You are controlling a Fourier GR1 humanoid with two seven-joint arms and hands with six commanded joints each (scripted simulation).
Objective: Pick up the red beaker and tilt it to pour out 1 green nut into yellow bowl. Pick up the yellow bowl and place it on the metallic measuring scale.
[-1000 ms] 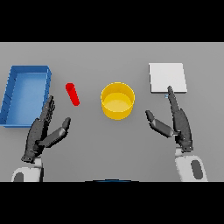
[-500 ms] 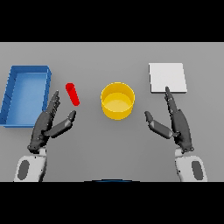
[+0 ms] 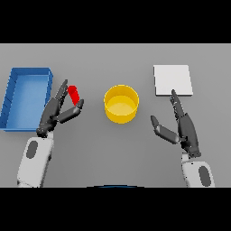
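The red beaker (image 3: 73, 94) is a small red cylinder standing upright on the table, left of the yellow bowl (image 3: 121, 104). My left hand (image 3: 55, 113) is right at the beaker, open, with straight fingers to the left of it and the thumb just below it. The bowl stands upright at the table's middle; no nut shows in it. The metallic measuring scale (image 3: 173, 80) is a pale square plate at the far right. My right hand (image 3: 182, 126) hangs open below the scale, right of the bowl, touching nothing.
A blue rectangular tray (image 3: 13, 86) with raised walls lies at the far left, just beside my left hand. The grey table runs wide behind the bowl and between the two hands.
My left hand has moved up and to the right, from below the tray's corner to the red beaker. The right hand has barely shifted. Bowl and scale stay put.
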